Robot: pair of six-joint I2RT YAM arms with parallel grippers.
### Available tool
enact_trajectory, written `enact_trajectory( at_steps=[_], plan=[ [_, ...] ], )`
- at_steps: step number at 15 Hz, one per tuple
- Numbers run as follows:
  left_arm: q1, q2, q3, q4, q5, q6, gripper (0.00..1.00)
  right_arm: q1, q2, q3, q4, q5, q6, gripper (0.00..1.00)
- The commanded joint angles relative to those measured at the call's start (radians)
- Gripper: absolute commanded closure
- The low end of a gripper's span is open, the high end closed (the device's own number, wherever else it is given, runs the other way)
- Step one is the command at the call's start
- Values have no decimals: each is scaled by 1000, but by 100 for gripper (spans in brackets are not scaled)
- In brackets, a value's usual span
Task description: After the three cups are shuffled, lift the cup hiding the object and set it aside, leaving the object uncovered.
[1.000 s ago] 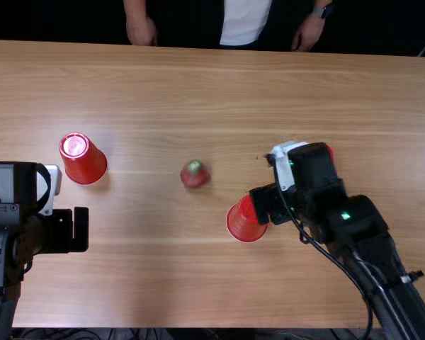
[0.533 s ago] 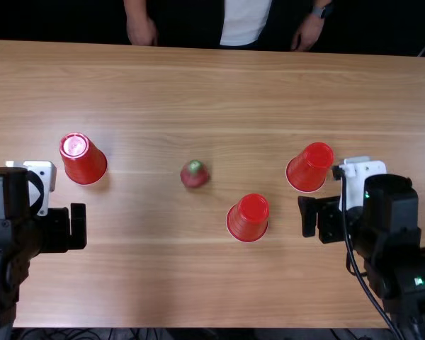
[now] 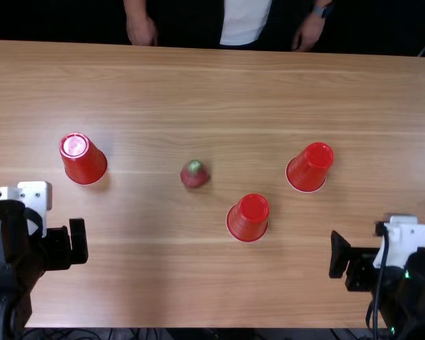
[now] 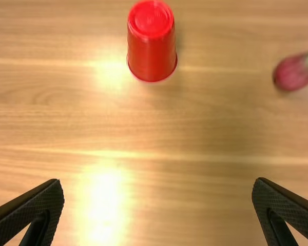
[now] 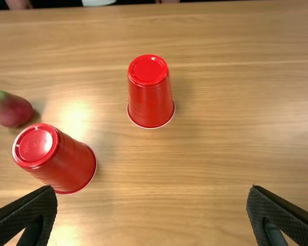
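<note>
Red cups (image 3: pixel 248 217), light and thin, we judge.
We would pinch a wall gently below its closed top; left tool (image 4: pixel 156 183) and right tool (image 5: pixel 151 189) are wide open, empty.

Three red cups stand upside down on the table (image 3: pixel 212 78), with flat bottoms up and wide rims down on the wood. The first cup (image 3: pixel 83 159) is nearest the left edge, about halfway between the far edge and the near edge. The second cup (image 3: pixel 248 217) is a bit right of the middle and closest to the near edge. The third cup (image 3: pixel 310 167) is more toward the right edge and a little farther back. A small red fruit (image 3: pixel 195 173) with a green top lies uncovered near the table's middle, between the first cup and the second cup, touching neither.
</note>
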Motion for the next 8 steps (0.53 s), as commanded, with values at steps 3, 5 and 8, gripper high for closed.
enact_trajectory(
  at_steps=[3, 5, 8],
  plan=[
    [-9, -133, -151, 18, 12, -49, 0, -11, -177, -107, -9, 7, 5, 0],
    [-8, -247, -270, 81, 12, -49, 0, -41, -306, -178, -2, 39, 2, 0],
    [-2, -437, -481, 162, 10, -51, 0, -76, -520, -276, -7, 46, -7, 0]
  ],
)
